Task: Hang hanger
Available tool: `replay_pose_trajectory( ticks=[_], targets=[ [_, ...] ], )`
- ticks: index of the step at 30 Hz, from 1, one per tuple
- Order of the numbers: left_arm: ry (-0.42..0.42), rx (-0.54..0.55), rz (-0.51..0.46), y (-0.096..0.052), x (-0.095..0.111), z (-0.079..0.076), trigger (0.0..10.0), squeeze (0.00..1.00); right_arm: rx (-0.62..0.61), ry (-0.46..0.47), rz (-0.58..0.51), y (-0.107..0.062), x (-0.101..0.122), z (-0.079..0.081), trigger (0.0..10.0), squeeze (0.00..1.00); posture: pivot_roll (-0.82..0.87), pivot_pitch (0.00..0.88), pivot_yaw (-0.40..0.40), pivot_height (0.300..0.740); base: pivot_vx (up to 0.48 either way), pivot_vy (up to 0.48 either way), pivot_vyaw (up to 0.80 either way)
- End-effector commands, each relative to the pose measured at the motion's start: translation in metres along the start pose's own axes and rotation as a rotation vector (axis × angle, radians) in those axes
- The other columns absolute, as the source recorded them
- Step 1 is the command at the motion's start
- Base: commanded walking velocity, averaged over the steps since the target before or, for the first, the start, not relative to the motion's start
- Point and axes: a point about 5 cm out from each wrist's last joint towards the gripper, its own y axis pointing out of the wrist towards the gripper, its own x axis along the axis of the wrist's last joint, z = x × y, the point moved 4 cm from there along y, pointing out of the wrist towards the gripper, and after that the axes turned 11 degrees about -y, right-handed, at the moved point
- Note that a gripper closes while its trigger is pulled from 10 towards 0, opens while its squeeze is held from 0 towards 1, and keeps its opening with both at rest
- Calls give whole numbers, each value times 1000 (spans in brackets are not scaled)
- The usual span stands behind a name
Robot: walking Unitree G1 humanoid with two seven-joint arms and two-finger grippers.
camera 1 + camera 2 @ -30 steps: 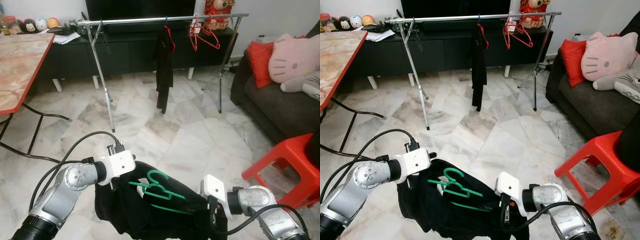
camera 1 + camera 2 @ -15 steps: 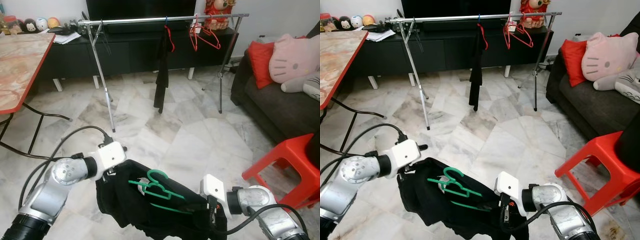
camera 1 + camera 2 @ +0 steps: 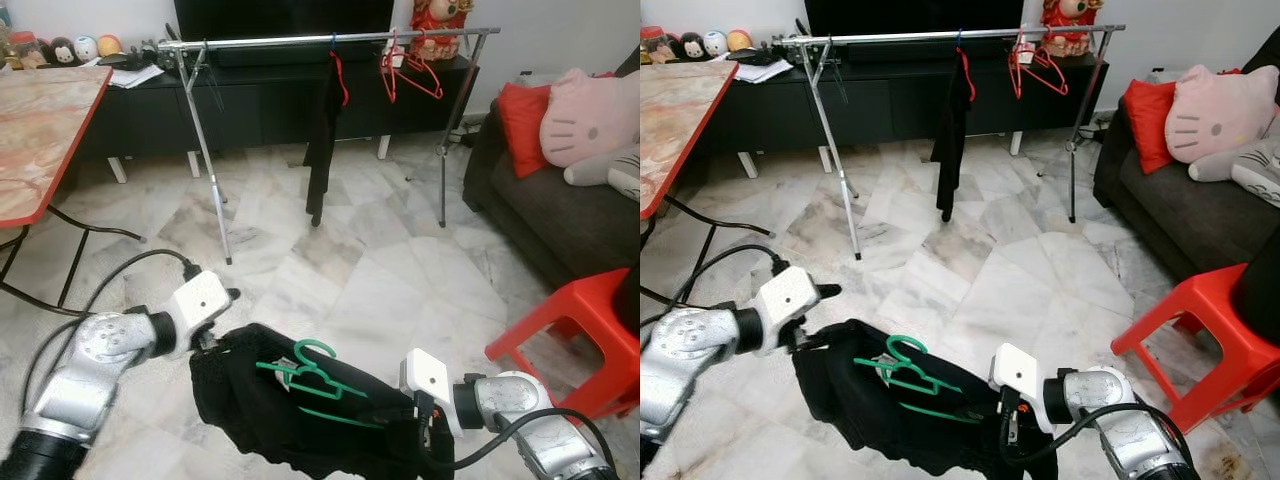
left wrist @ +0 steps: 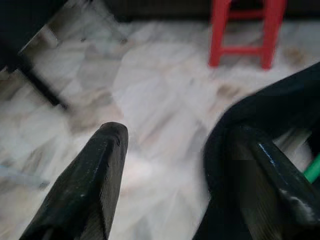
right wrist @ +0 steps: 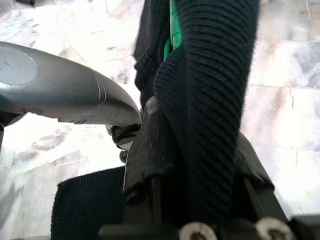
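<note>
A green hanger [image 3: 315, 375] lies tucked into a black garment [image 3: 250, 410] that I hold low over the marble floor. My right gripper [image 5: 195, 150] is shut on the garment's knit edge, with the hanger's green wire just past its fingers. My left gripper [image 4: 177, 135] is open at the garment's left end; the cloth wraps around one finger [image 4: 265, 170] and bare floor shows between the two. Ahead stands a silver clothes rail [image 3: 330, 40] with red hangers [image 3: 405, 70] and a hung black garment [image 3: 322, 130].
A red plastic stool [image 3: 575, 320] stands close on my right, with a dark sofa [image 3: 560, 210] and cushions behind it. A red-edged table [image 3: 40, 120] is on the left, and a black TV cabinet [image 3: 260, 100] stands behind the rail.
My left gripper has drawn away to the left. The right gripper has stayed put. The black garment on the rail has swayed a little.
</note>
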Motion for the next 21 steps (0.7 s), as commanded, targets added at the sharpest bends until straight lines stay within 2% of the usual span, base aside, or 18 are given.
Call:
replay_pose_trajectory(
  ticks=[1,4,8,10,11,12,14,17,18,21],
  targets=[
    [14,-2,-13,3,7,-3,10000,1000,6,-33,-32,-1,11,-2,0,0,9,0,-39,740,0,0,0],
    [7,-35,-50,17,14,-19,10000,1000,36,-30,-31,0,9,4,0,0,9,0,-37,740,0,0,0],
    [-16,-134,-19,17,9,-35,10000,1000,42,-27,-38,1,11,6,0,0,3,0,-35,740,0,0,0],
    [-16,-174,47,10,0,-36,10000,1000,47,-25,-41,1,11,8,0,0,10,0,-35,740,0,0,0],
    [-16,-174,47,10,0,-36,10000,1000,47,-25,-41,1,11,8,0,0,10,0,-35,740,0,0,0],
    [-8,-204,108,2,-8,-35,10000,1000,57,-24,-40,2,10,10,0,0,12,0,-35,740,0,0,0],
    [-5,-219,126,-2,-10,-34,10000,1000,61,-23,-39,2,10,10,0,0,12,0,-35,740,0,0,0],
    [1,-171,110,-6,-5,-21,10000,1000,60,-21,-41,2,10,10,0,0,16,0,-35,740,0,0,0],
    [7,-132,96,-7,-1,-12,10000,0,63,-21,-42,2,10,10,0,0,16,0,-35,740,0,0,0],
    [-1,11,52,-13,7,17,10000,0,67,-19,-41,3,9,11,0,0,17,0,-37,740,0,0,0]
  ],
)
